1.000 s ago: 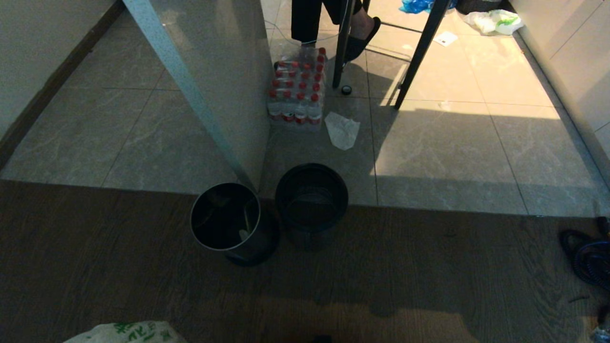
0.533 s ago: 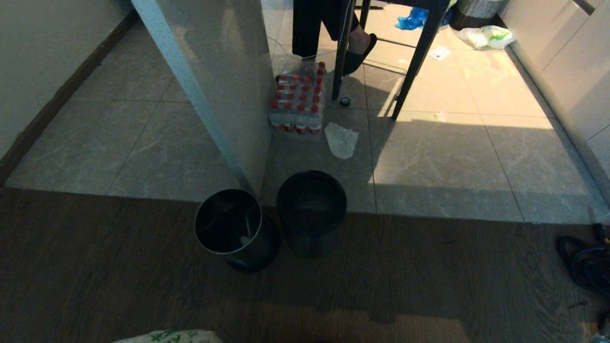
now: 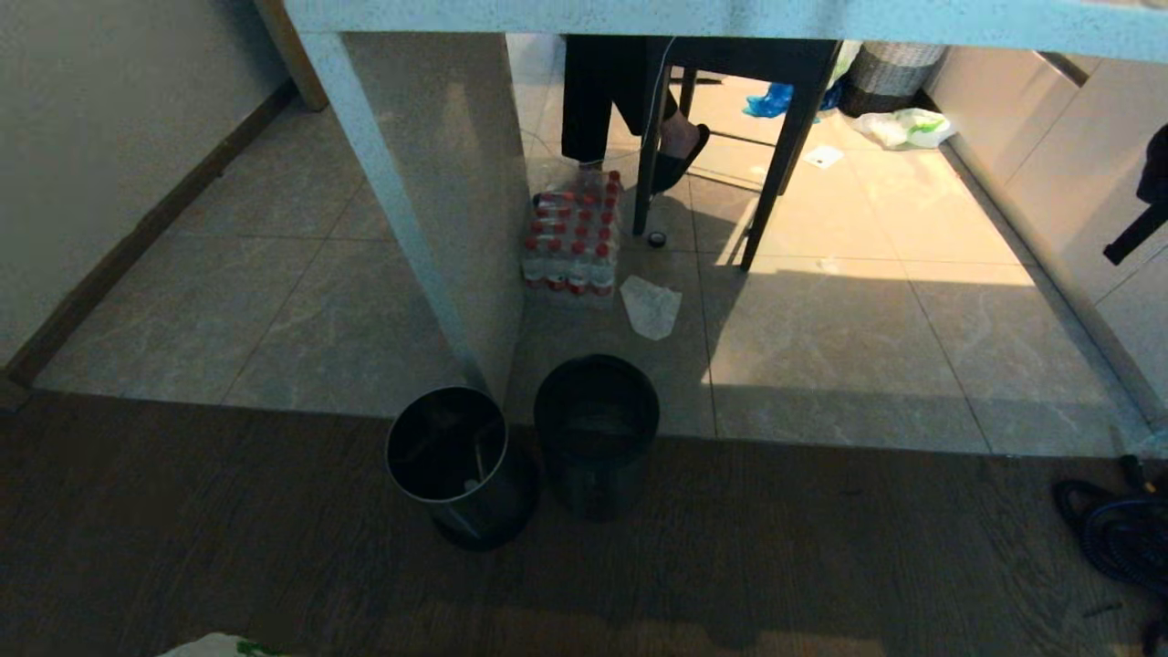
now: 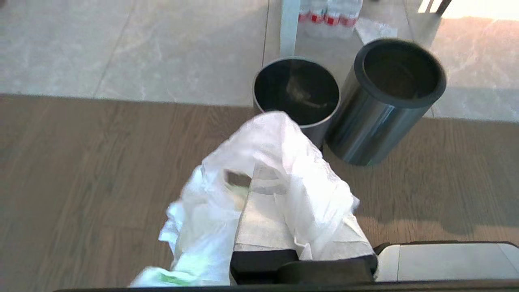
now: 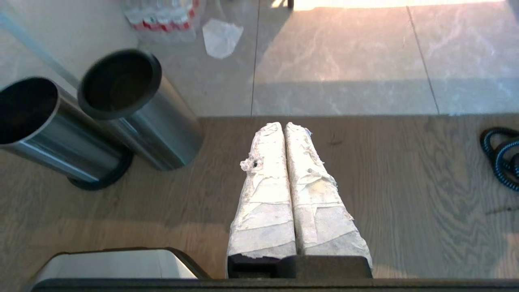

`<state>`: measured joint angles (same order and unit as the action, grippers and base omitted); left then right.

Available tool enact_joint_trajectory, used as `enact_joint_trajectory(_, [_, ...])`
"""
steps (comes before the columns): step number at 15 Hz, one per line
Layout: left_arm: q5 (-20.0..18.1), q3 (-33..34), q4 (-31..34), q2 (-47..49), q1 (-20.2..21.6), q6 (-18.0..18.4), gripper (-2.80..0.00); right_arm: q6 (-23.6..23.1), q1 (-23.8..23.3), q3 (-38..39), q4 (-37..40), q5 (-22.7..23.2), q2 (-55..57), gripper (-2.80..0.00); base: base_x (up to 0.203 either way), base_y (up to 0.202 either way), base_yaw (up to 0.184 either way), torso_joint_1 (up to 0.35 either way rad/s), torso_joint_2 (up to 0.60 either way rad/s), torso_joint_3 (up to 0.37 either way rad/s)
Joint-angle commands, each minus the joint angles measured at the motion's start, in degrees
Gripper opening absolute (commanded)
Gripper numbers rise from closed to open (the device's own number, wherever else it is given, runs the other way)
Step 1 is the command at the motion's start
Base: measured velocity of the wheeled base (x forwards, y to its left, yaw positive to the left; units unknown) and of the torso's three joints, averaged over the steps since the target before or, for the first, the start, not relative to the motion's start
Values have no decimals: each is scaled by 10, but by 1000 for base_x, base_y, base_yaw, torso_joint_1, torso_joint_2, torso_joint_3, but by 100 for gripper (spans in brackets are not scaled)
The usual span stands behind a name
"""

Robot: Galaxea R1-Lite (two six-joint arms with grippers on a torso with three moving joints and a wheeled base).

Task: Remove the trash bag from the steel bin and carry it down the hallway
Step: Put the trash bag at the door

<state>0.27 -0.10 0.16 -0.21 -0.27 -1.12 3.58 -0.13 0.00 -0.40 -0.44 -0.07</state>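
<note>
You have the trash bag (image 4: 284, 174) pinched in the closed left gripper (image 4: 302, 227), already out of the steel bin (image 3: 456, 465) and hanging clear for carrying, while the right gripper (image 5: 285, 162) sits empty, fingers pressed together, over the wood floor (image 3: 821, 547).

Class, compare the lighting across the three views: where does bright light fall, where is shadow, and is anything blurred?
Head view: dim overall, a sunlit patch on the tiles, the wood floor in shadow. Left wrist view: evenly lit; the trash bag draped over the left gripper looks slightly soft. Right wrist view: glare along the far tiles; the shut right gripper is sharp.
</note>
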Motion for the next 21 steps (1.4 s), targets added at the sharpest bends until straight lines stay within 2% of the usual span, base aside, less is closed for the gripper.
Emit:
enact_joint_trajectory(1, [1, -1, 2, 2, 0, -1, -280, 0, 0, 0, 0, 0, 0, -280, 0, 0, 0, 4, 0, 205])
enact_joint_trajectory(21, [1, -1, 2, 2, 0, -1, -280, -1, 0, 0, 0, 0, 0, -280, 0, 0, 0, 2, 1, 203])
